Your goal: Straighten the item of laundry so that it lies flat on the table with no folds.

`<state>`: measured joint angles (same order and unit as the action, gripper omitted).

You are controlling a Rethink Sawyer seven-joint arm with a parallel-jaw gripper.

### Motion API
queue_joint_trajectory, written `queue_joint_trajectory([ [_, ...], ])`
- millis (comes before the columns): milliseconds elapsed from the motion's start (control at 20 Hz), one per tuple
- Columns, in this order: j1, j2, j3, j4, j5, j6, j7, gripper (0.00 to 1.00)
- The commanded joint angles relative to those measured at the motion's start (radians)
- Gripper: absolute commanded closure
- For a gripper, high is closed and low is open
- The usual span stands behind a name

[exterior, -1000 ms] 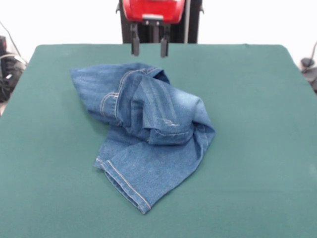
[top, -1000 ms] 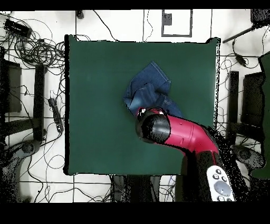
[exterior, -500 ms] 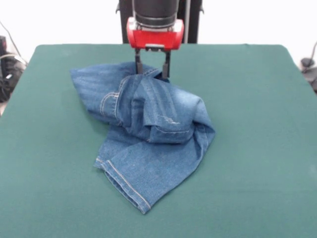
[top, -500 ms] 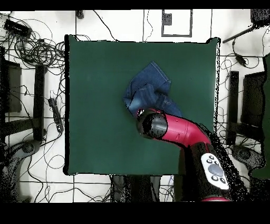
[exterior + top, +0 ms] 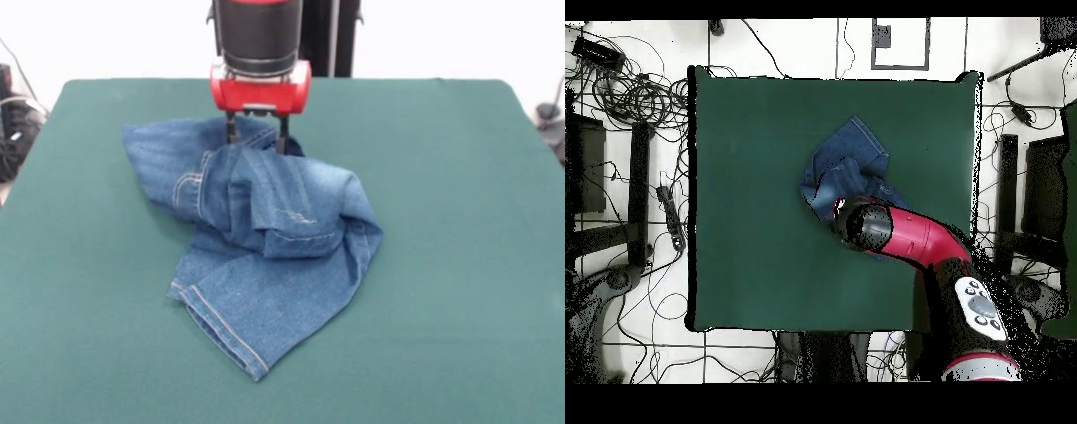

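One crumpled pair of jeans (image 5: 260, 238) lies mid-worktop (image 5: 459, 265), the pincer (image 5: 257, 137) spread apart with tips pressed into the far fold, so it should, I judge, close on one layer only before drawing outward.

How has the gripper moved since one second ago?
Yes. The gripper has come down straight onto the jeans.

A dark green desk (image 5: 459, 265) with rounded corners carries a single crumpled pair of blue jeans (image 5: 265, 256), bunched in folds left of centre in the front view, one hemmed leg spread flat toward the camera
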<state>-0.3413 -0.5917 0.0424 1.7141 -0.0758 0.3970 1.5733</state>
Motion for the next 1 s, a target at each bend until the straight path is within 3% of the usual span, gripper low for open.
queue_joint_trajectory([
  [50,0.005,0.083,0.123,-0.085,0.003,0.03,0.056,0.0],
  [350,0.005,0.079,0.129,-0.073,-0.011,-0.009,0.067,0.0],
  [400,0.002,0.077,0.131,-0.067,-0.009,-0.021,0.075,1.0],
  [650,0.034,0.052,0.095,-0.072,-0.006,0.018,0.095,1.0],
  [1000,0.034,-0.009,0.089,0.027,0.024,0.016,0.147,1.0],
])
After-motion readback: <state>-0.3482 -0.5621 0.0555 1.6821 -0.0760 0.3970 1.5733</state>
